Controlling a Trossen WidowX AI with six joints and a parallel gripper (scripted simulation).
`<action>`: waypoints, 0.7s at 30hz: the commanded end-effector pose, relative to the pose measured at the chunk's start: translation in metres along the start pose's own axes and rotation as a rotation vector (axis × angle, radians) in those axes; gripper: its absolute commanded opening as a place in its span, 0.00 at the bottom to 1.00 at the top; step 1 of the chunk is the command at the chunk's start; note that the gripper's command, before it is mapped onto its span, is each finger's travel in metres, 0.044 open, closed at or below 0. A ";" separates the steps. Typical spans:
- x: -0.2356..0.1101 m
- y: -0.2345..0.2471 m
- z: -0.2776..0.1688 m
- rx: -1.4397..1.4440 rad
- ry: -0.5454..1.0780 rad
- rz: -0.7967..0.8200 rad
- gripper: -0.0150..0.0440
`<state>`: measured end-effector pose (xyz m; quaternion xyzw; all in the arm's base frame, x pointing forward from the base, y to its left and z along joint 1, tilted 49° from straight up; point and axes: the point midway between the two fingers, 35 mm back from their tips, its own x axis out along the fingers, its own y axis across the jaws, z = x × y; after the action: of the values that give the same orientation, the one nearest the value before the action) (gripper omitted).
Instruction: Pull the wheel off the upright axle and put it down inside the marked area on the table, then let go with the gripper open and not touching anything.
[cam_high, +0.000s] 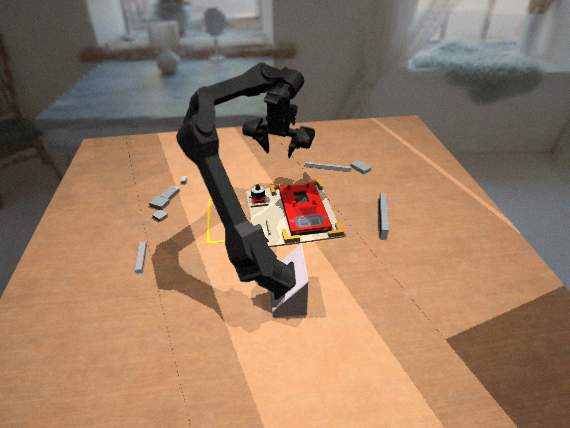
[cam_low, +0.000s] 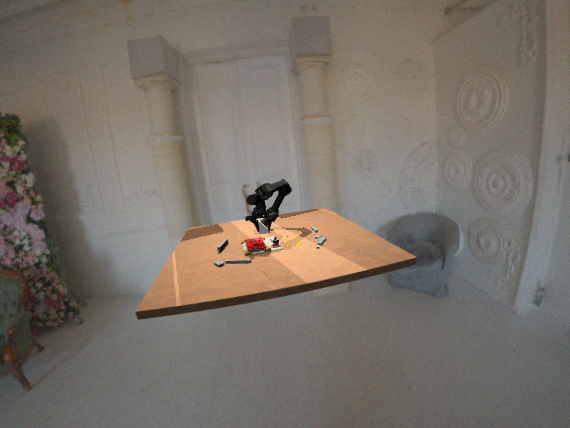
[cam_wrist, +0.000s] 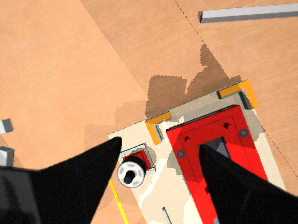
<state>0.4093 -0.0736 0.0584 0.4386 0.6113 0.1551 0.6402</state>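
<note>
From the top, the gripper (cam_high: 280, 145) hangs partly open and empty above the frame's centre, while the wheel (cam_high: 258, 190) sits on its axle beside the red block (cam_high: 305, 207). In the exterior view the arm (cam_low: 267, 200) stands mid-table. At the wrist, the wheel (cam_wrist: 131, 172) lies lower left, between the fingers.

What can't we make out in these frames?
- Marked area, top view: the arm covers its right side.
- Marked area, wrist view: only a yellow sliver, cut off by the bottom edge.
- Axle under the wheel, wrist view: hidden by the wheel itself.
- Wheel, exterior view: too small to resolve.
- Gripper fingertip clearance over the wheel: not readable.
</note>
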 end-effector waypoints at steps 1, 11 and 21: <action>0.003 0.039 -0.062 0.896 0.134 -0.142 0.76; 0.001 0.047 -0.074 1.130 0.140 -0.185 0.76; 0.001 0.047 -0.074 1.130 0.140 -0.185 0.76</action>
<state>0.3661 -0.0257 0.0993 0.6383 0.6771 -0.1733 0.3227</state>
